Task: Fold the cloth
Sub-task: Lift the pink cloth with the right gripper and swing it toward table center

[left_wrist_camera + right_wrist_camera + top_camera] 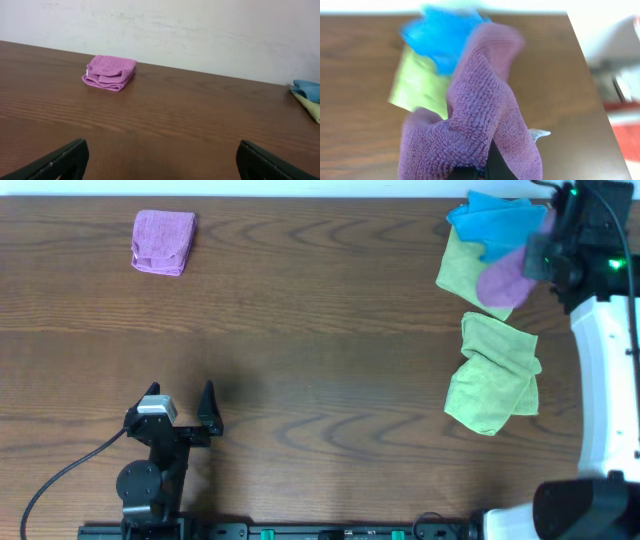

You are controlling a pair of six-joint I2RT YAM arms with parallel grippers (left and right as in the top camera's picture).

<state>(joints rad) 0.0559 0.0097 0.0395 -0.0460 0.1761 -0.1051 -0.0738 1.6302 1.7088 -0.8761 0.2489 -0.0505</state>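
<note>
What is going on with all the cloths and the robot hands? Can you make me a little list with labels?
right gripper: shut on the purple cloth, which is bunched up
white tag: at that cloth's edge
pile beside it: blue cloth on top of a yellow-green cloth
second yellow-green cloth: crumpled, nearer the robot
left gripper: open, holding nothing
folded purple pad: far left, alone
table: brown wood

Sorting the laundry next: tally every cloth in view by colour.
Purple: 2, a folded pad and the held cloth
Yellow-green cloths: 2
Blue cloth: 1
Total: 5
</note>
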